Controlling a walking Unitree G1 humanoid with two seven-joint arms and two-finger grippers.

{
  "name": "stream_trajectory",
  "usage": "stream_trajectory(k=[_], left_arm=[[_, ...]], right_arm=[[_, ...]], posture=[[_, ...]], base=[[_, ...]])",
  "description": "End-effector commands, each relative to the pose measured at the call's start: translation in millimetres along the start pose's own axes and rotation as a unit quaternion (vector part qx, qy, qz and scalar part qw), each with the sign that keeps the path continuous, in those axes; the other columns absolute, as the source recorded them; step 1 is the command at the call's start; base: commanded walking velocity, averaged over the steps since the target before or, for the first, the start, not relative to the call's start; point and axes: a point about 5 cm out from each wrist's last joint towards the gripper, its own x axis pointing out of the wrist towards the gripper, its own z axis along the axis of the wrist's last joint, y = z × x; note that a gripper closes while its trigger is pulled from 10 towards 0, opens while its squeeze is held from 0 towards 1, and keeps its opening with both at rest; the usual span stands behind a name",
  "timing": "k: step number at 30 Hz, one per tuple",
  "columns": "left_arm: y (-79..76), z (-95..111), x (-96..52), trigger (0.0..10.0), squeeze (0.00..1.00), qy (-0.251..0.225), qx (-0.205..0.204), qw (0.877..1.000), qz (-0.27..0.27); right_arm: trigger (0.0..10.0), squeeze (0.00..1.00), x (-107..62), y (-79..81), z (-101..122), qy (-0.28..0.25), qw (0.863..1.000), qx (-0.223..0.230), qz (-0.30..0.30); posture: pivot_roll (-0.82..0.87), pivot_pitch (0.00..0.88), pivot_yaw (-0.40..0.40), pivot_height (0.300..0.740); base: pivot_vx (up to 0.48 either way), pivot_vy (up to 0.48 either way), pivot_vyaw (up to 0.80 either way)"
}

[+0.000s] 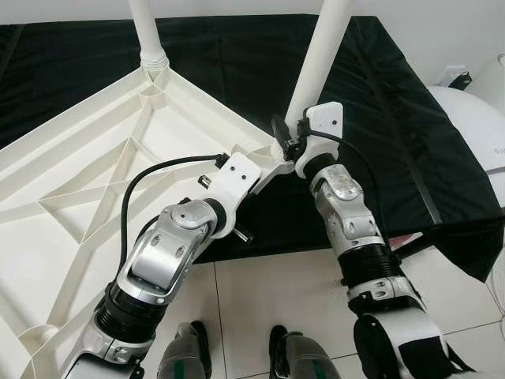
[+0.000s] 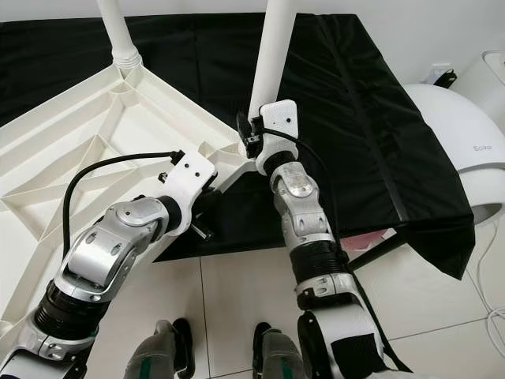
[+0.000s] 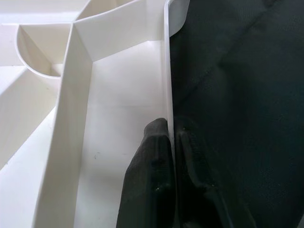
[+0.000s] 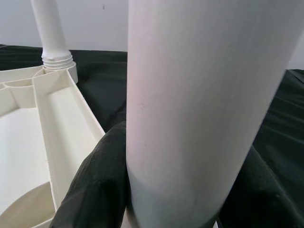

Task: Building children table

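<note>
Black cloth (image 1: 394,118) drapes the table under an upturned white plastic tabletop (image 1: 79,197), ribbed in triangles, with two smooth round legs standing. Left gripper (image 3: 172,142) fingers clamp the thin rim (image 3: 167,71); right gripper (image 4: 175,190) fingers clamp the near leg (image 1: 319,55), the far leg (image 1: 146,31) standing screwed in.

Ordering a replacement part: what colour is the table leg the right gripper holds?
Plain white, seen best in the right wrist view: the table leg between the right gripper fingers.

A black cloth (image 1: 410,118) drapes the work surface above a white tiled floor (image 1: 284,292), white wall (image 1: 442,31) behind.
</note>
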Motion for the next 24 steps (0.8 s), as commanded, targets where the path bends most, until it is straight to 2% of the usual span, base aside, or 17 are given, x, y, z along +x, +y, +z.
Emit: stream_trajectory(k=[1,9,24], left_arm=[[-1.6,-4,2.9,10.0,0.00,0.016,-0.002,1.000,0.007],[-0.7,-3,3.3,10.0,0.00,0.014,-0.003,1.000,0.008],[-0.7,-2,3.6,10.0,0.00,0.014,-0.004,1.000,0.008]], right_arm=[[10.0,0.00,-1.0,7.8,1,-0.006,1.000,0.024,0.002],[10.0,0.00,-4.4,22.4,-2,0.002,0.999,0.039,-0.033],[10.0,0.00,-5.9,29.2,-4,0.011,0.995,0.036,-0.091]], posture=[[-0.08,0.233,-0.026,0.740],[-0.08,0.235,-0.025,0.740],[-0.08,0.235,-0.024,0.740]], base=[[0.000,0.000,0.00],[0.000,0.000,0.00],[0.000,0.000,0.00]])
